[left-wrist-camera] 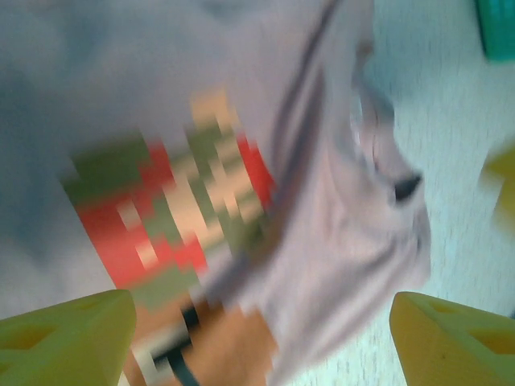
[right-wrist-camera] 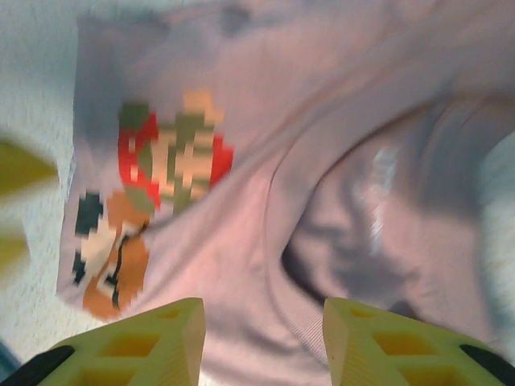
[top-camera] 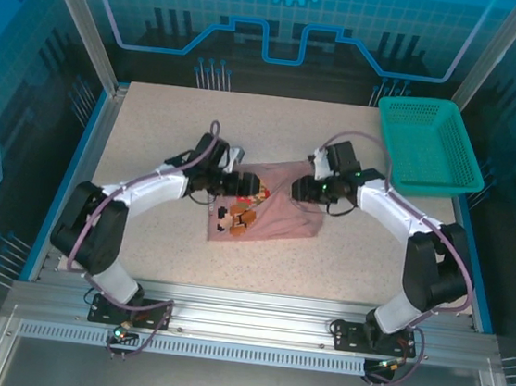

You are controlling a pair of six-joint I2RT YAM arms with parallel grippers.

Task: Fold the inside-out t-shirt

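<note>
The inside-out t-shirt (top-camera: 270,211) lies crumpled in the middle of the table, salmon pink, with a pixel-style red, green and orange print (top-camera: 240,211) facing up on its left part. My left gripper (top-camera: 243,186) hovers over the shirt's upper left edge. In the left wrist view its yellow fingers (left-wrist-camera: 76,334) stand wide apart, and the left gripper (left-wrist-camera: 261,342) is open above the print (left-wrist-camera: 173,225). My right gripper (top-camera: 302,189) is over the shirt's upper right. The right gripper (right-wrist-camera: 261,346) is open, with the ribbed collar (right-wrist-camera: 310,330) lying between its fingers (right-wrist-camera: 149,346), untouched.
A teal mesh basket (top-camera: 429,144) stands at the table's back right corner. Bare speckled tabletop (top-camera: 163,126) surrounds the shirt. Both arms reach inward from the near edge and flank the cloth. The other gripper's yellow fingers (right-wrist-camera: 20,169) show at the left edge of the right wrist view.
</note>
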